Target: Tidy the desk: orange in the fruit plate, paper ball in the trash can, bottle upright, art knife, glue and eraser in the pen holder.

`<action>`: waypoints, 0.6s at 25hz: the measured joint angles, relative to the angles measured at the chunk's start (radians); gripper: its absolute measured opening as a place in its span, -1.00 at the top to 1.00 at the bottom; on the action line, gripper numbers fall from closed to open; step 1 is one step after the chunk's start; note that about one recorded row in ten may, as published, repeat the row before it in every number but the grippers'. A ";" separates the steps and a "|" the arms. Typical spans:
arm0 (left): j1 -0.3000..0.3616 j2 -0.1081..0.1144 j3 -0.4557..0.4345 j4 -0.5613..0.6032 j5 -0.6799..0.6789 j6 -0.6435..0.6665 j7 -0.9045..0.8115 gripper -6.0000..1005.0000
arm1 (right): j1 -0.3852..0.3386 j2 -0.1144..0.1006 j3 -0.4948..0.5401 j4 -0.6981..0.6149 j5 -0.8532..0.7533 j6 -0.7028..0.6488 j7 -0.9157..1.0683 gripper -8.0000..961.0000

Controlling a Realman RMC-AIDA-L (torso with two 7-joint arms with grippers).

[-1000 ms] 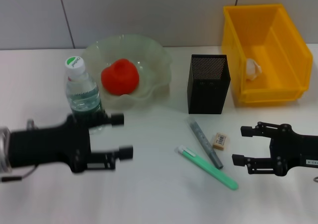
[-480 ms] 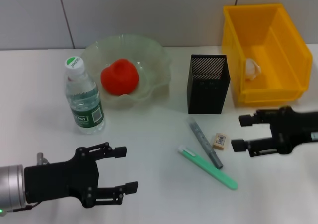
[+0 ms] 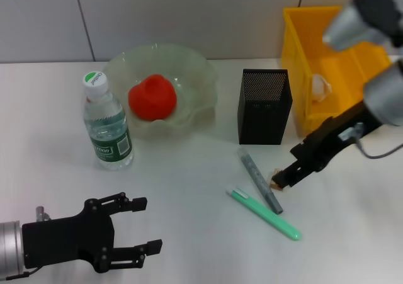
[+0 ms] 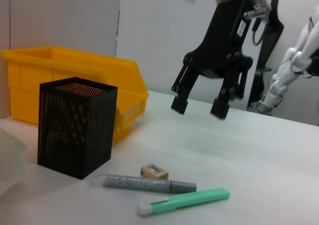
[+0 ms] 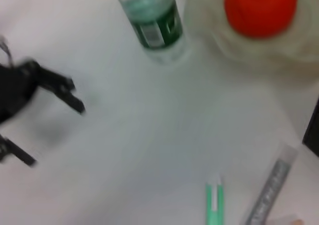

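Note:
The orange [image 3: 152,97] lies in the fruit plate [image 3: 195,70]. Left of the plate, the bottle [image 3: 107,125] stands upright. The paper ball [image 3: 321,87] rests inside the trash can [image 3: 343,26]. In front of the pen holder [image 3: 264,106] lie the grey glue stick [image 3: 260,182], the green art knife [image 3: 264,214] and the eraser [image 4: 154,171]. My right gripper [image 3: 285,169] points down, open, well above the eraser and partly hides it in the head view. The left wrist view shows that gripper [image 4: 199,107] holding nothing. My left gripper [image 3: 142,225] is open at the desk's near left.
The white desk [image 3: 189,170] meets a grey panelled wall behind the plate and the trash can. The bottle [image 5: 154,20], orange [image 5: 260,3], art knife [image 5: 215,202] and glue stick [image 5: 269,192] also show in the right wrist view.
My right arm has turned its gripper downward, moving left over the eraser. My left gripper has drawn back from the bottle to the near left edge.

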 joint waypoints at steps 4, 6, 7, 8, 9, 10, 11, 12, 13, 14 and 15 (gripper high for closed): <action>0.011 0.002 -0.003 0.000 0.000 0.000 0.004 -0.69 | 0.061 0.003 -0.125 0.068 -0.025 0.060 0.025 -0.70; 0.014 0.002 -0.001 0.000 0.001 0.000 0.004 -0.69 | 0.079 0.003 -0.176 0.099 -0.026 0.092 0.026 -0.70; 0.016 0.004 0.000 0.000 0.001 0.000 0.000 -0.69 | 0.098 0.005 -0.227 0.132 -0.025 0.128 0.027 -0.70; 0.016 0.004 0.000 0.000 0.001 0.000 0.000 -0.69 | 0.098 0.005 -0.227 0.132 -0.025 0.128 0.027 -0.70; 0.018 0.004 -0.002 0.000 0.001 0.000 0.000 -0.69 | 0.107 0.007 -0.250 0.148 -0.023 0.147 0.027 -0.70; 0.020 0.005 -0.004 0.000 0.001 0.000 -0.001 -0.69 | 0.114 0.008 -0.272 0.161 -0.022 0.164 0.028 -0.70; 0.021 0.005 -0.005 0.000 0.001 0.000 -0.001 -0.69 | 0.119 0.009 -0.292 0.173 -0.020 0.181 0.028 -0.70; 0.023 0.005 -0.007 0.001 0.001 0.000 -0.001 -0.69 | 0.130 0.012 -0.338 0.198 -0.006 0.217 0.029 -0.70; 0.023 0.005 -0.007 0.001 0.001 0.000 -0.001 -0.69 | 0.130 0.012 -0.338 0.198 -0.006 0.217 0.029 -0.70; 0.023 0.006 -0.007 0.001 0.001 0.000 -0.001 -0.69 | 0.133 0.012 -0.359 0.208 0.010 0.232 0.029 -0.70; 0.024 0.007 -0.007 0.001 0.001 0.000 -0.002 -0.69 | 0.135 0.012 -0.382 0.217 0.027 0.246 0.030 -0.70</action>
